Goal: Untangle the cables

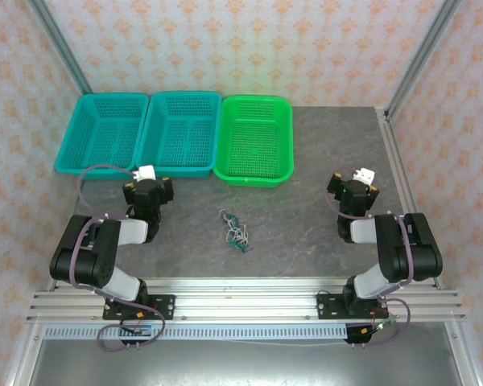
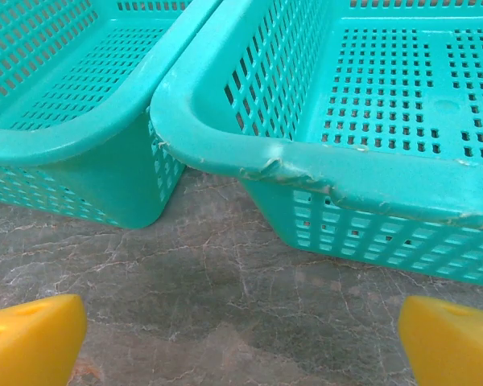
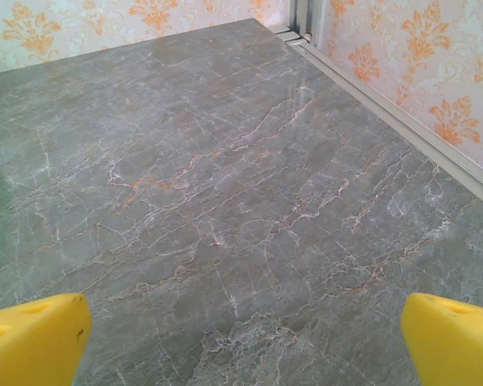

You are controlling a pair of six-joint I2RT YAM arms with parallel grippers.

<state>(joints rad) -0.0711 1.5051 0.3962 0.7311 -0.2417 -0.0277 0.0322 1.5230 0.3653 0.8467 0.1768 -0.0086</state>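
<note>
The left gripper (image 2: 241,344) and the right gripper (image 3: 241,344) are seen spread wide, with nothing held. The cables (image 1: 234,231) are found bunched in one knot on the table (image 1: 326,153), between the arms and well apart from both. Farther off, teal baskets (image 1: 177,171) and a green basket (image 1: 253,178) are lined up. The untangling is judged unstarted; a reach inward and a pinch on one loose strand are called for.

Black arms (image 1: 84,259), mauve hoses (image 1: 81,186), yellow fingers (image 2: 32,344)
</note>
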